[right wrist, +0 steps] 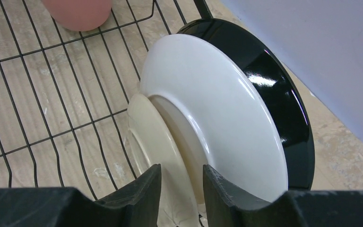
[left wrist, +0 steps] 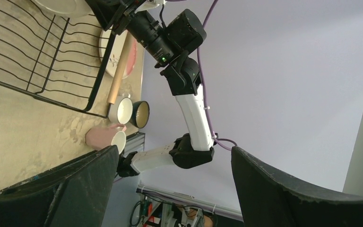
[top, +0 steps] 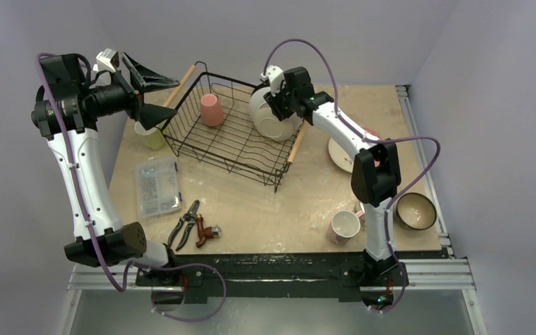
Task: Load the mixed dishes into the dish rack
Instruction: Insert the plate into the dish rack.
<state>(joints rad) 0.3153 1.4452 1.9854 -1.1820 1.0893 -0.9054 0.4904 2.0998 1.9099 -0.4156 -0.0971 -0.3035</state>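
The dish rack [top: 232, 143] stands at the back centre. It holds an upright pink mug [top: 211, 109] and upright plates [top: 271, 120]. In the right wrist view a small cream plate [right wrist: 158, 137] leans on a white plate [right wrist: 227, 113] and a black plate [right wrist: 283, 94]. My right gripper [right wrist: 182, 172] is part open around the cream plate's rim. My left gripper [top: 155, 94] is open and empty, raised above a yellow-green mug [top: 152, 137]. A cream plate [top: 342, 155] over a red plate [top: 373, 132], a pink mug [top: 345, 225] and a dark bowl [top: 416, 211] sit at the right.
A clear box of small parts [top: 158, 185], pliers [top: 185, 223] and a red-handled tool [top: 208, 234] lie at front left. The left wrist view shows the rack's wooden handle [left wrist: 118, 78], a white mug [left wrist: 123, 109] and the right arm [left wrist: 194, 113].
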